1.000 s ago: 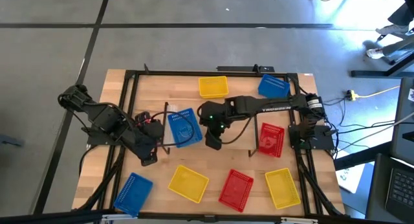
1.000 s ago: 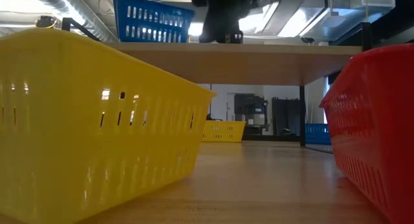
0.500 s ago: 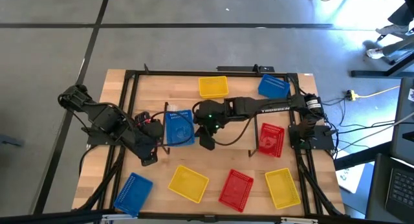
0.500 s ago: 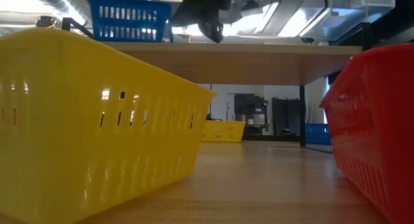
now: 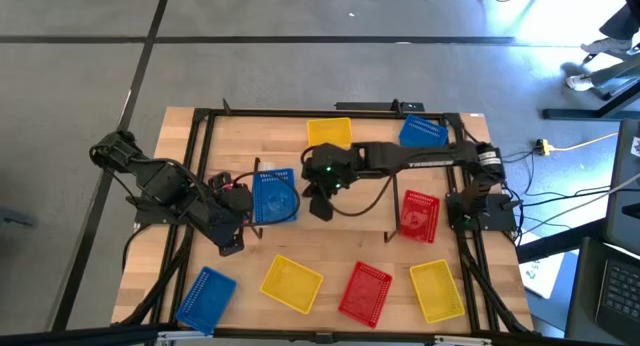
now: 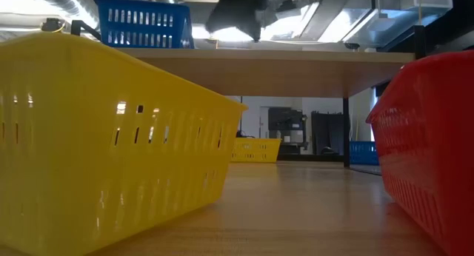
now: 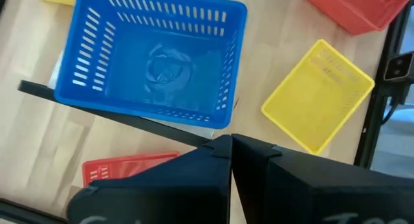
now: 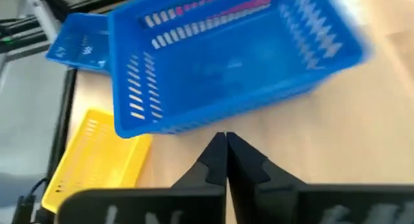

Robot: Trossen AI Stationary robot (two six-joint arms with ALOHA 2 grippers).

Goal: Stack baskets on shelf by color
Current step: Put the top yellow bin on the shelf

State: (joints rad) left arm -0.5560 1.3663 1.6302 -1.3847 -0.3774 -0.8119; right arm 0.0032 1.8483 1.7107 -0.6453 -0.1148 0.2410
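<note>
**Q:** Baskets nearest the table's front edge, which ones are they?

**A:** Four are lying in a row along the front: a blue basket at the left corner, a yellow basket, a red basket and a second yellow basket.

**Q:** Where is the shelf sitting?

**A:** The shelf, a light-wood board on thin black legs, is standing across the middle of the table. A blue shelf basket is resting on its left end. A second red basket is lying near its right end.

**Q:** What are the grippers doing?

**A:** The right gripper is hanging over the shelf just beside that blue shelf basket, fingers pressed together and gripping nothing. The left gripper is waiting at the shelf's left end, likewise closed and empty.

**Q:** And farther back?

**A:** A third yellow basket and a third blue basket are lying by the far edge.

**Q:** Any readable writing?

**A:** White lettering is showing on the right arm, reading "TROSSEN".
</note>
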